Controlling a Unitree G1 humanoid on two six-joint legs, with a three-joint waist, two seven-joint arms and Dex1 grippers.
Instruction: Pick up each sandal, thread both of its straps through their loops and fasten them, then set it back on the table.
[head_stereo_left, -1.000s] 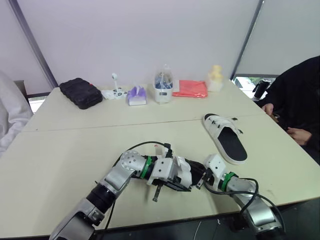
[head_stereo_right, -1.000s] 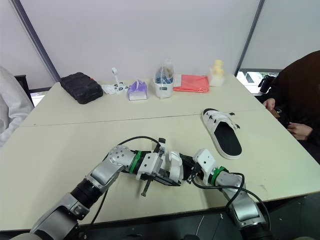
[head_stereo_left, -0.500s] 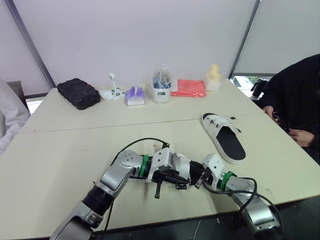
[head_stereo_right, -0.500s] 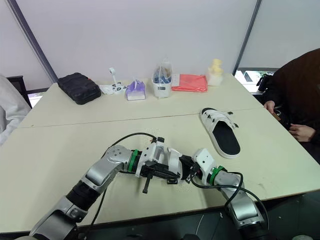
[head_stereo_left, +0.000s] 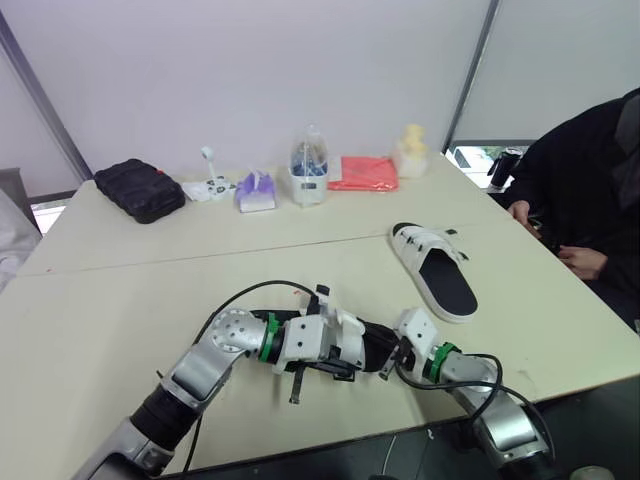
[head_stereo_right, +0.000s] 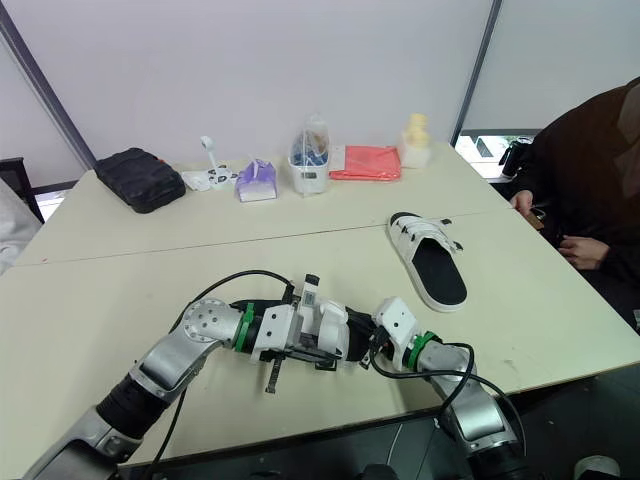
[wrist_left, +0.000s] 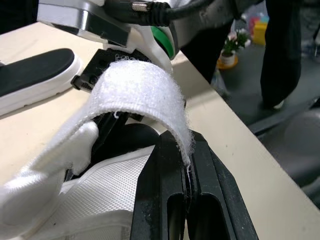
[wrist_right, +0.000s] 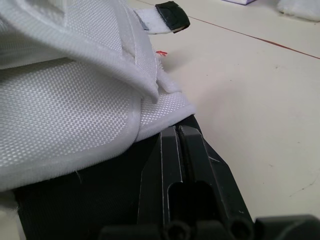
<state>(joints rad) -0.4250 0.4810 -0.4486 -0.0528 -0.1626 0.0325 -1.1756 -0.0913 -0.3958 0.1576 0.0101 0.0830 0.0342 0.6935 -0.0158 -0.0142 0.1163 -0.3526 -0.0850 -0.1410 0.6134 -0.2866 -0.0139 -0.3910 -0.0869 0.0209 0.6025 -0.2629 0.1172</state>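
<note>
Lining the far edge of the counter (head_stereo_left: 120, 300) are a black pouch (head_stereo_left: 135, 188), a small white gadget (head_stereo_left: 207, 185), a purple tissue pack (head_stereo_left: 254, 192), a clear container (head_stereo_left: 307, 170), a red packet (head_stereo_left: 362, 174) and a pale yellow bottle (head_stereo_left: 410, 152).

Near the front edge, the left arm's jaws reach in from the left. The black fingers (wrist_left: 165, 165) are clamped on the free end of a white fuzzy strap (wrist_left: 135, 90). The strap arches up from the near sandal (head_stereo_left: 348, 328), which sits low over the counter between the two arms.

The right arm's jaws meet that sandal from the opposite end. They are pressed together, and their tips (wrist_right: 170, 137) are tucked against the hem of the white mesh upper, nipping it as far as can be seen. The black sole lies alongside.

Farther back and to the right, the second sandal (head_stereo_left: 435, 282) lies flat on the counter with its dark footbed up. It is close beside the right arm.

A person in black clothing (head_stereo_left: 590, 190) sits at the right edge of the counter, with one hand (head_stereo_left: 585, 262) near it.
</note>
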